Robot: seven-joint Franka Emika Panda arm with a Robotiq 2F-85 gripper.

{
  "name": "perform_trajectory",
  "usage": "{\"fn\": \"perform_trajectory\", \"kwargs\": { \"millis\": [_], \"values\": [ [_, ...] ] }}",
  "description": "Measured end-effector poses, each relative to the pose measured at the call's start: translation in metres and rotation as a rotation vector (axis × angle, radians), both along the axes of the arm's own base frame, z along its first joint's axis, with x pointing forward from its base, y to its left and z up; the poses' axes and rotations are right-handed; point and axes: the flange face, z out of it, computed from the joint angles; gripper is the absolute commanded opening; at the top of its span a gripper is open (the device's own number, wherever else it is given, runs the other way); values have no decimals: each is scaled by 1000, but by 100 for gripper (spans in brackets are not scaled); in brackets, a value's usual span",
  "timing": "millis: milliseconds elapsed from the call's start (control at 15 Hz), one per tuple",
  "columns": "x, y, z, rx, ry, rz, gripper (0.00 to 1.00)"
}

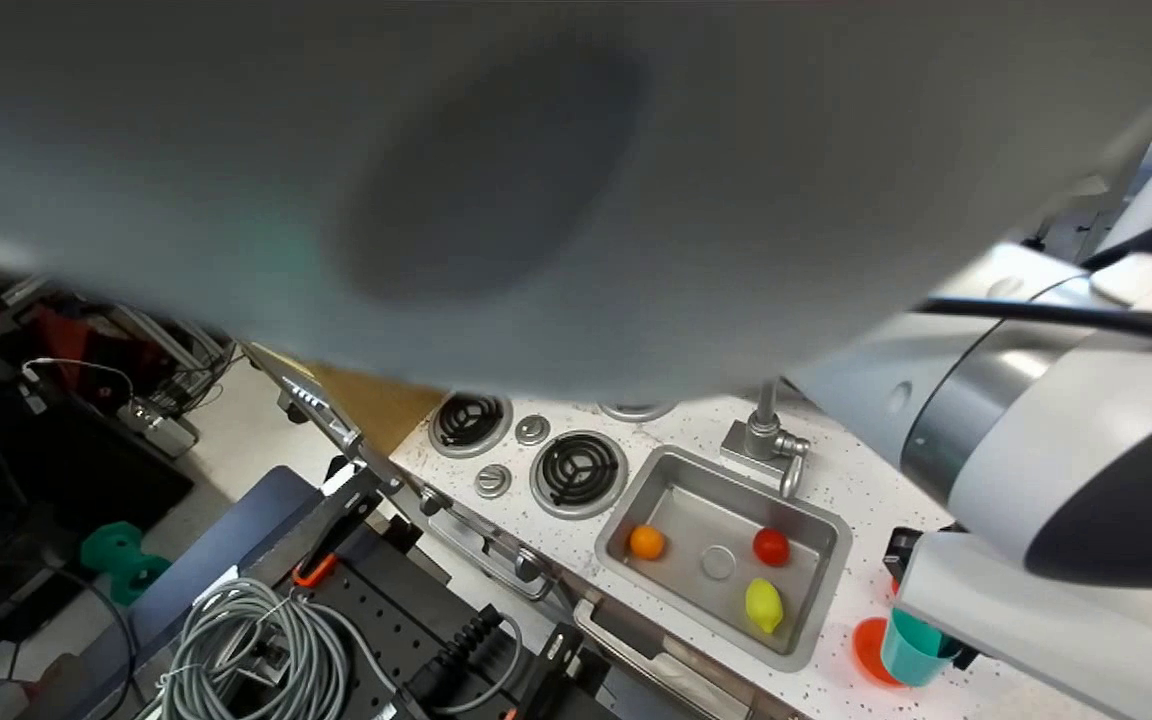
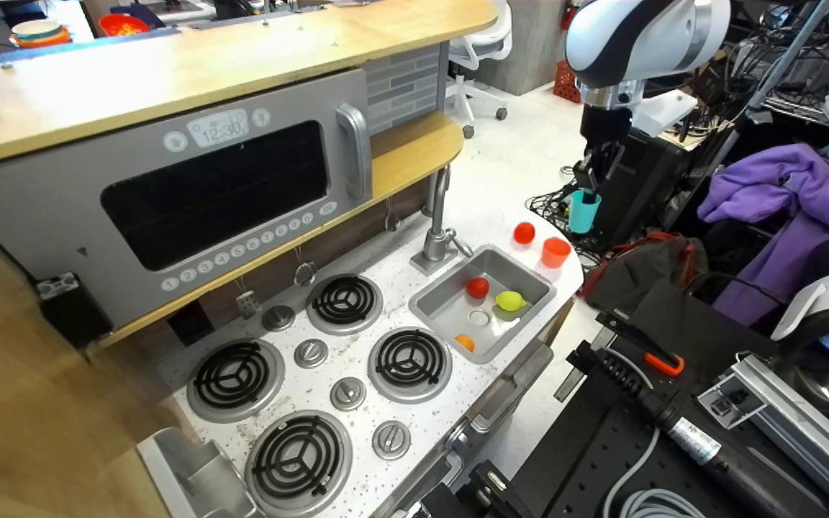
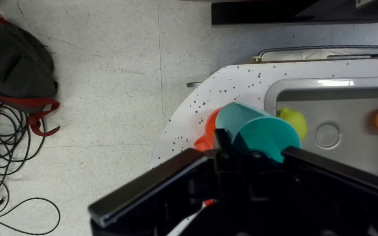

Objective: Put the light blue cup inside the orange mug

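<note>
The light blue cup [image 2: 583,214] hangs in the air from my gripper [image 2: 590,181], which is shut on its side wall near the rim. In the wrist view the cup [image 3: 271,137] shows its open mouth, with one finger of the gripper [image 3: 232,142] outside the wall and one inside. The orange mug [image 2: 555,252] stands on the white counter near its rounded end, apart from the cup. In the wrist view the cup covers most of the mug [image 3: 210,126]; its handle shows. In an exterior view the cup [image 1: 908,650] partly overlaps the mug [image 1: 870,648].
A sink [image 2: 422,306] beside the mug holds a red ball [image 2: 478,288], a yellow lemon [image 2: 509,301] and an orange ball [image 2: 464,342]. A small red-orange piece [image 2: 524,232] lies behind the mug. A faucet [image 2: 437,223] and stove burners [image 2: 409,365] are farther along.
</note>
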Motion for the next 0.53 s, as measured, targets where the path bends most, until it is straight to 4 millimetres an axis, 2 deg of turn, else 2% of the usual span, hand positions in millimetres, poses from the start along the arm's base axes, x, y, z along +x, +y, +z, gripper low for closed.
{"fn": "perform_trajectory", "kwargs": {
  "millis": [267,533],
  "values": [
    [-18,9,-24,-31,-20,65,1],
    [-22,21,-40,-43,-16,112,1]
  ]
}}
